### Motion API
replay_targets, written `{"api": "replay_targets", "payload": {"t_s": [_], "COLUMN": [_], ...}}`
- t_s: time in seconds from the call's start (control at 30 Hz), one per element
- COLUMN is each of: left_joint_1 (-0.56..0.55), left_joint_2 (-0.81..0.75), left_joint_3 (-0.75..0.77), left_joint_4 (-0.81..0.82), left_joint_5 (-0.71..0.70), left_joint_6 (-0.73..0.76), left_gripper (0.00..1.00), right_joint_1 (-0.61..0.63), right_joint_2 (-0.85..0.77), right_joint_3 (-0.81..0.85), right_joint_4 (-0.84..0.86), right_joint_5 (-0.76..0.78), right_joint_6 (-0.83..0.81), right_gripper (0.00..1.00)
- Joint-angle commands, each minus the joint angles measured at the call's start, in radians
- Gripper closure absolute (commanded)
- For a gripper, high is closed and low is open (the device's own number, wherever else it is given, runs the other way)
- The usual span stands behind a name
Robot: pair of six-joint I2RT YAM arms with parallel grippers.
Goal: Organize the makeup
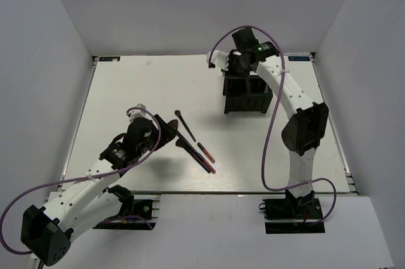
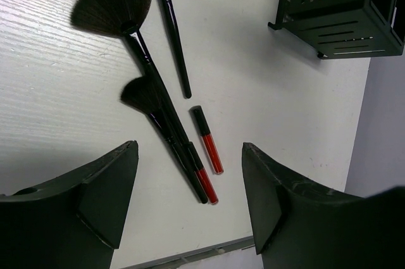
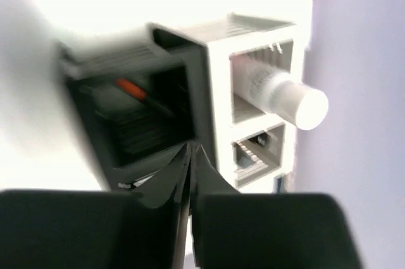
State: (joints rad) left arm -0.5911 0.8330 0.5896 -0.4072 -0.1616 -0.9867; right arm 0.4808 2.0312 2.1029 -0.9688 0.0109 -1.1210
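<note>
Loose makeup lies mid-table: a black fan brush, a smaller black brush, a thin black brush and two red-and-black tubes lying side by side. From above they form one cluster. My left gripper hovers open just left of this cluster, holding nothing. My right gripper is shut, with nothing seen in it, over the black organizer. Something red sits in its compartments, and a white-capped bottle in the white organizer next to it.
The organizer stands at the back right of the white table. The table's near edge lies nearer to me than my left fingers. Grey walls enclose the back and both sides.
</note>
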Motion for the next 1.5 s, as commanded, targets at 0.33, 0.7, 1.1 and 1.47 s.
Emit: {"api": "replay_targets", "payload": {"t_s": [0.33,0.7,1.1,1.47], "left_joint_1": [0.002,0.002,0.002,0.002], "left_joint_2": [0.002,0.009,-0.021,-0.011], "left_joint_3": [0.015,0.026,0.019,0.018], "left_joint_4": [-0.033,-0.091,-0.116,-0.104], "left_joint_5": [-0.016,-0.016,-0.021,-0.018], "left_joint_6": [-0.004,-0.029,-0.046,-0.044], "left_gripper": [0.35,0.26,0.26,0.27], "right_joint_1": [0.154,0.355,0.404,0.450], "right_joint_2": [-0.364,-0.255,-0.149,-0.137], "right_joint_3": [-0.760,-0.856,-0.847,-0.880], "right_joint_4": [0.281,0.544,0.601,0.622], "right_joint_5": [-0.668,-0.376,-0.148,-0.063], "right_joint_6": [0.623,0.923,0.994,0.983], "right_gripper": [0.68,0.56,0.55,0.59]}}
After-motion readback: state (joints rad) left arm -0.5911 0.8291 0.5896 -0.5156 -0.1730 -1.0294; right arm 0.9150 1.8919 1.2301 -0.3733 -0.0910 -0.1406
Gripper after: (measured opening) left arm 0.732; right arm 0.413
